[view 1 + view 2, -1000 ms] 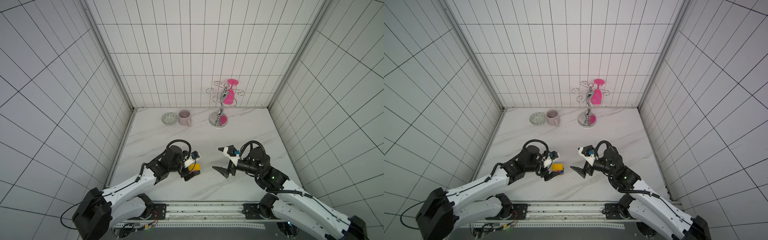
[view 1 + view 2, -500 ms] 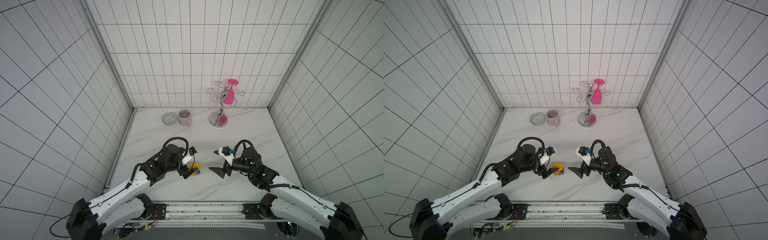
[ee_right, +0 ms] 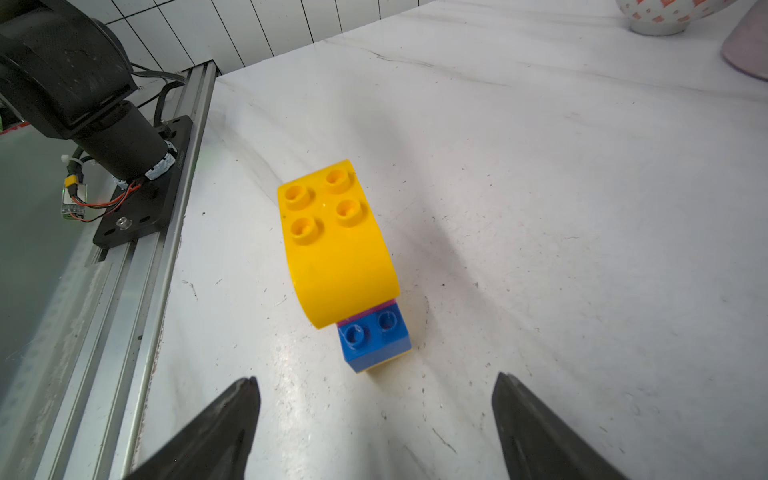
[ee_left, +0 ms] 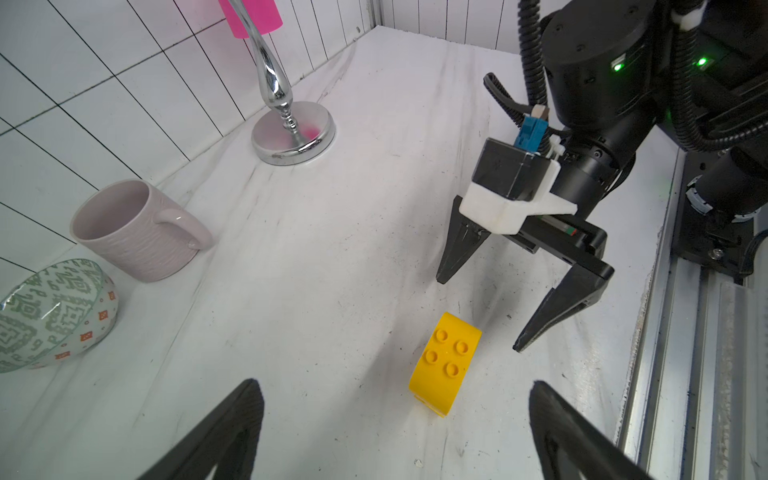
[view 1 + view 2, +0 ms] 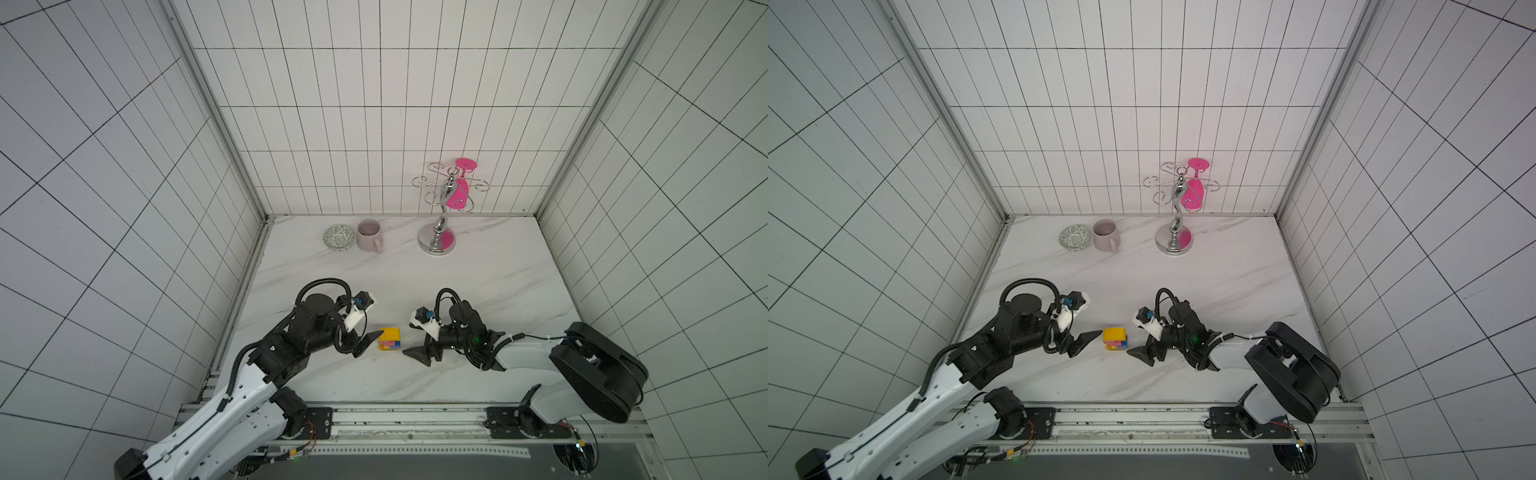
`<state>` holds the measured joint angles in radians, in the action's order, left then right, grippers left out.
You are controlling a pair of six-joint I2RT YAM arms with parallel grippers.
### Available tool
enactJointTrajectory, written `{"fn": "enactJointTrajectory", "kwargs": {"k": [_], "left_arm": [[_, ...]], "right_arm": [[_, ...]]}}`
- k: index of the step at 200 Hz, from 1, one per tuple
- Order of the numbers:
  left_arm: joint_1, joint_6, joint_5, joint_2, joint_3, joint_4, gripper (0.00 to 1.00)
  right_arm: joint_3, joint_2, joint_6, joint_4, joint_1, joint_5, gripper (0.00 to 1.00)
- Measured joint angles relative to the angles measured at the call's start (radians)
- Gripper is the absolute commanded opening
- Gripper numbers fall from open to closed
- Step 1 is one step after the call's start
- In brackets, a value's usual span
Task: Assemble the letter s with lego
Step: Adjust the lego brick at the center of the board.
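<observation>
Lego S (image 5: 389,340): stands on the worktop (image 5: 478,282) near its front edge, between the two claws and held by neither.
Build: a rounded yellow brick (image 3: 338,245) with four studs on top, a blue brick (image 3: 374,338) below it with a pink sliver between them, and yellow again at the very bottom.
Left claw (image 5: 370,343): jaws wide with nothing between them. One tip sits just beside the S in both top views, and the left wrist view shows the S ahead of the tips, clear of them.
Right claw (image 5: 415,356): jaws wide and holding nothing, low over the worktop, near the S on its other side but apart from it.
Mug (image 5: 369,235): at the back of the worktop, upright, just beside a patterned bowl (image 5: 338,237).
Stand (image 5: 440,224): chrome, at the back, well apart from the S, with a pink goblet (image 5: 458,192) hanging upside down on it.
</observation>
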<state>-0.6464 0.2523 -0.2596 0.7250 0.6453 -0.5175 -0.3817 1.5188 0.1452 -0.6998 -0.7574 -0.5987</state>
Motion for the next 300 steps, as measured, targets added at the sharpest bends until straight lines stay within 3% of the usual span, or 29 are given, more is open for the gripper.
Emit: {"fn": "enactJointTrajectory", "kwargs": {"k": [92, 115, 186, 257, 300], "left_arm": [[0.0, -0.01, -0.022, -0.024, -0.04, -0.027, 0.85], [0.0, -0.011, -0.022, -0.031, -0.047, -0.036, 0.85], [0.001, -0.01, -0.022, -0.026, -0.049, -0.048, 0.85], [0.001, 0.039, -0.039, 0.016, -0.063, -0.055, 0.85], [0.002, 0.15, -0.089, 0.1, -0.065, -0.048, 0.89]], "right_arm": [[-0.082, 0.328, 0.037, -0.257, -0.055, -0.013, 0.77], [-0.103, 0.359, 0.044, -0.282, -0.055, -0.005, 0.64], [-0.103, 0.369, 0.065, -0.304, -0.055, -0.006, 0.41], [-0.064, 0.335, 0.098, -0.304, -0.043, 0.032, 0.38], [-0.002, 0.262, 0.148, -0.269, -0.005, 0.08, 0.38]]}}
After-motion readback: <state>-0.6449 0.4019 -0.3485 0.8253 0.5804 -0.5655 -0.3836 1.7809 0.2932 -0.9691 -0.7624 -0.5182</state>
